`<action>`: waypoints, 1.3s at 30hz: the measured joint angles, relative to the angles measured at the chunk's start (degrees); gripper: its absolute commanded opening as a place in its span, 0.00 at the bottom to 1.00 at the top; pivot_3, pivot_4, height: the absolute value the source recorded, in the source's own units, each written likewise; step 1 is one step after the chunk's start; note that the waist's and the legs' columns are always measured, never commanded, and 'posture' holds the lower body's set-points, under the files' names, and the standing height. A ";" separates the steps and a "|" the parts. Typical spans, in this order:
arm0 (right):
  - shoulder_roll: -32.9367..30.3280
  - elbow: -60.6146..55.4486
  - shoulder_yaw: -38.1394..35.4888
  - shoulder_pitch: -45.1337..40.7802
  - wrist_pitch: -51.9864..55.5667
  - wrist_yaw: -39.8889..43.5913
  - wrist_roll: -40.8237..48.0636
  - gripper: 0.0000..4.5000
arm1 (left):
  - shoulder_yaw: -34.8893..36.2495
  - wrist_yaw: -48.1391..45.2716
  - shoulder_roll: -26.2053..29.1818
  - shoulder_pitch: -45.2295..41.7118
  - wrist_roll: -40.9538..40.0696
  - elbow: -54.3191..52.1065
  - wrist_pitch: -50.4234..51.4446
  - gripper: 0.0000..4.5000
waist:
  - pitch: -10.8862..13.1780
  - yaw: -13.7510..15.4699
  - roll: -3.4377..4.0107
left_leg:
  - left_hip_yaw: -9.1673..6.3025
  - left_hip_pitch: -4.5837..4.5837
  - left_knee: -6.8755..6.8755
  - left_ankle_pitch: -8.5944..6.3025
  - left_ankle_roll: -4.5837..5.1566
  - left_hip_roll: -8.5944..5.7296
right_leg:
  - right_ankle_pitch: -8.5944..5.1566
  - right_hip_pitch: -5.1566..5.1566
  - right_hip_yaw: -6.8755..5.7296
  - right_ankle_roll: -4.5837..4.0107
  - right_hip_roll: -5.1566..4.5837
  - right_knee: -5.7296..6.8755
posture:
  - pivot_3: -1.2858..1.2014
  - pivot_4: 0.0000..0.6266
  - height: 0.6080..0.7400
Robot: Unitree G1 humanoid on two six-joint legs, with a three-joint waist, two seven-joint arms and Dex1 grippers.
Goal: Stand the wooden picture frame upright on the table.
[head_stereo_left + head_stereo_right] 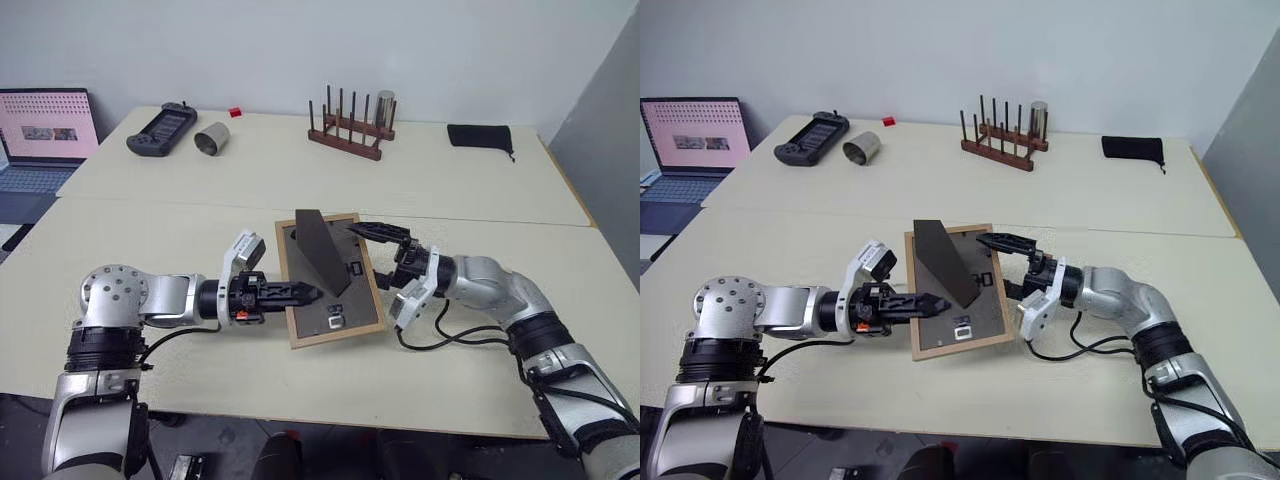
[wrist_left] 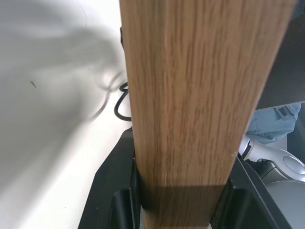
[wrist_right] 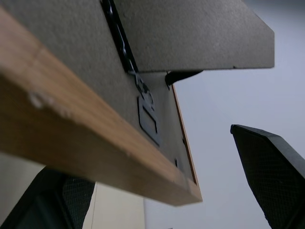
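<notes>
Left eye view: peg rack (image 1: 350, 128), metal cup (image 1: 211, 138), game controller (image 1: 160, 130) far behind wooden picture frame (image 1: 340, 312).

The wooden picture frame (image 1: 335, 290) is at the near middle of the table (image 1: 180, 190), back side up, its fold-out stand (image 1: 322, 248) raised. The left gripper (image 1: 300, 294) is at its left edge, the right gripper (image 1: 385, 250) at its right edge. Far behind stands a peg rack (image 1: 350, 128). At the far left lie a game controller (image 1: 161, 130) and a cup (image 1: 211, 138); a pouch (image 1: 480, 136) lies far right.
</notes>
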 measured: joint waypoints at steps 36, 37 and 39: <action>0.44 -10.90 1.84 1.95 63.24 36.10 60.14 0.31 | -0.75 -5.63 16.53 11.50 30.37 -30.73 -34.06 1.00 | 0.08 0.41 0.05 | 0.05 0.22 -0.10 -0.12 0.21 0.07 | 0.00 0.28 0.02 -0.01 0.03 -0.17 | 0.52 0.24 1.00; 0.96 -11.14 0.95 1.89 69.06 36.86 62.43 0.31 | -1.67 -4.49 16.06 12.22 34.60 -32.51 -37.70 1.00 | 0.08 0.70 0.05 | 0.07 0.22 -0.11 -0.12 0.22 0.07 | 0.00 0.27 0.03 -0.01 0.03 -0.20 | 0.52 0.24 1.00; 2.27 -11.12 0.02 1.12 79.82 38.15 65.93 0.31 | -3.90 -2.38 14.75 14.41 43.30 -34.54 -45.06 1.00 | 0.08 0.90 0.05 | 0.13 0.22 -0.11 -0.13 0.23 0.06 | 0.00 0.24 0.07 -0.01 0.03 -0.22 | 0.52 0.24 1.00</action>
